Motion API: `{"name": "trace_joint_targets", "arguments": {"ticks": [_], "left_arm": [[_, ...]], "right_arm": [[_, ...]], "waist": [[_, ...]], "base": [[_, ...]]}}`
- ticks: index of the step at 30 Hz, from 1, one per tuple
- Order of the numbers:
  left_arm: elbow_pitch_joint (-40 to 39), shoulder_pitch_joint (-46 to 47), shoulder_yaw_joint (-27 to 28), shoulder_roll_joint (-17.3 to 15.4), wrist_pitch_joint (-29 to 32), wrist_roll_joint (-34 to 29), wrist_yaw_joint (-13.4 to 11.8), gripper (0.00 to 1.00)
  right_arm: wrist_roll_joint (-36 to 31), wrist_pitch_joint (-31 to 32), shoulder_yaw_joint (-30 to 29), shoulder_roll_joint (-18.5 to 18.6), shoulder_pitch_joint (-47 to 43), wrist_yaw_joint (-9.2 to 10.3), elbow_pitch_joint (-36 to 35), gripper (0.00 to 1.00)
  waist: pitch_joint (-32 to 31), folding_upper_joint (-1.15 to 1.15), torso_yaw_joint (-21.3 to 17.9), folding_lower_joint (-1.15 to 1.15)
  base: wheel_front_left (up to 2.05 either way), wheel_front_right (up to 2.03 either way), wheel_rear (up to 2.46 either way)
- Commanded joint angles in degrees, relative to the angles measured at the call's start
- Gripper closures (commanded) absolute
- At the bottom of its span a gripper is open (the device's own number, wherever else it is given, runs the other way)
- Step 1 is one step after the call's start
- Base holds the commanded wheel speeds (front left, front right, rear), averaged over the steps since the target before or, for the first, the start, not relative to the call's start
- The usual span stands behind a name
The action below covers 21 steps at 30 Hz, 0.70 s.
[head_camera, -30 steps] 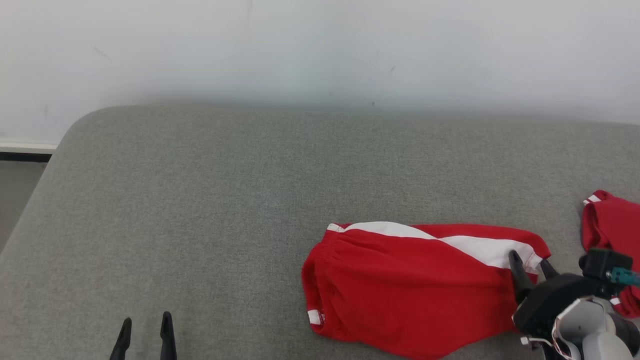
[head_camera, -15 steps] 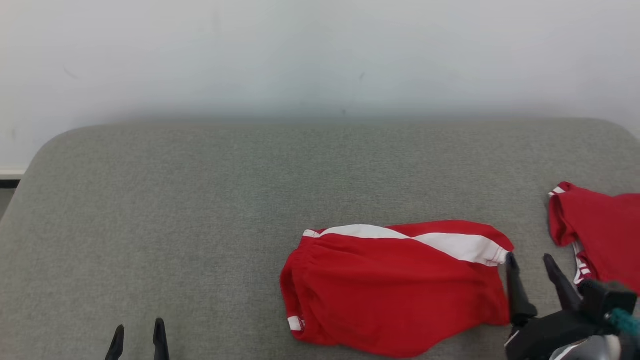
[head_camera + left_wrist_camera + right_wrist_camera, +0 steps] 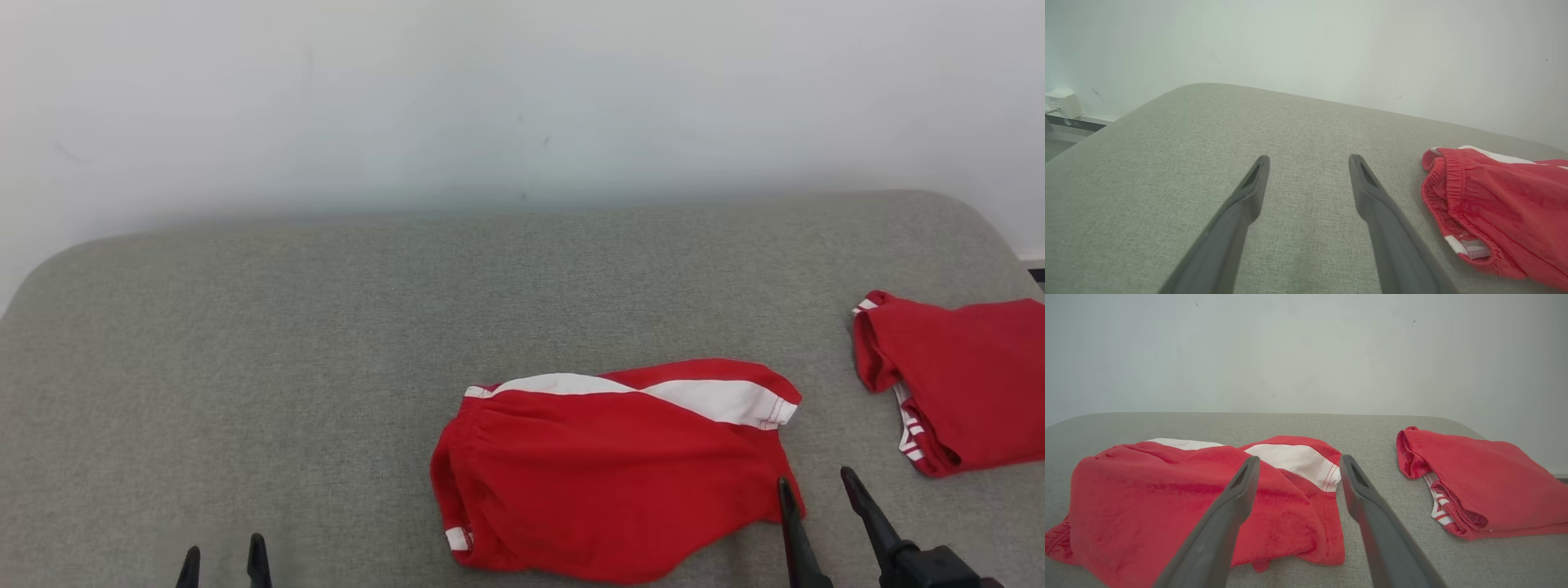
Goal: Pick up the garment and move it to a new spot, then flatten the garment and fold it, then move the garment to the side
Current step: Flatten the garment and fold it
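The garment [image 3: 612,469], red shorts with a white side stripe, lies folded on the grey cushion, right of centre. Its elastic waistband [image 3: 1443,200] faces the left gripper. My right gripper [image 3: 816,482] is open at the lower right, just off the garment's right hem, with nothing between its fingers. In the right wrist view that gripper [image 3: 1298,463] hovers over the garment [image 3: 1180,490] near the striped corner. My left gripper [image 3: 224,554] is open at the lower left, well away from the garment, and its fingers [image 3: 1253,183] point over bare cushion.
A second red garment [image 3: 955,380] lies folded at the right edge of the cushion, also seen as a red folded piece [image 3: 1478,479] in the right wrist view. A pale wall stands behind the grey cushion [image 3: 326,343]. The cushion's left half is bare fabric.
The head camera has turned right, shifting the scene left. My right gripper has drawn back from the garment's right hem toward the lower edge of the view. The left gripper holds its place.
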<state>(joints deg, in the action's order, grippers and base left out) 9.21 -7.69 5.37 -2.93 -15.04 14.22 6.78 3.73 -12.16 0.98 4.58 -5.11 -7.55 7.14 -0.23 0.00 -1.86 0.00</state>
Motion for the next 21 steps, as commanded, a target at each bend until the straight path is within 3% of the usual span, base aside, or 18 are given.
{"name": "trace_joint_targets", "arguments": {"ticks": [1, 10, 14, 21], "left_arm": [[0.64, -0.11, -0.23, 0.08, -0.17, 0.34, -0.14, 0.0], [5.43, 7.94, -5.64, -0.92, 1.77, 1.4, 0.58, 0.0], [6.37, 12.23, -7.43, -1.56, 5.6, 2.07, 0.71, 0.0], [10.1, 21.16, -10.59, -1.71, 18.36, 4.91, 0.61, 0.0]], "right_arm": [[0.47, -0.55, 0.29, -0.3, -0.85, 0.14, 0.77, 0.0], [1.22, -0.71, 1.64, -0.5, 0.88, 0.14, 1.88, 0.0], [1.4, -0.66, 2.02, -0.53, 1.2, 0.15, 1.89, 0.0], [1.78, -0.52, 2.85, -0.76, 1.55, 0.15, 1.94, 0.0]], "waist": [[-0.21, 0.0, -0.75, 0.0], [-0.31, 0.0, -3.98, 0.0], [-0.09, 0.0, -5.22, 0.0], [0.78, 0.0, -8.23, 0.0]], "base": [[0.0, 0.0, 0.0], [0.0, 0.0, 0.0], [0.0, 0.0, 0.0], [0.0, 0.0, 0.0]]}}
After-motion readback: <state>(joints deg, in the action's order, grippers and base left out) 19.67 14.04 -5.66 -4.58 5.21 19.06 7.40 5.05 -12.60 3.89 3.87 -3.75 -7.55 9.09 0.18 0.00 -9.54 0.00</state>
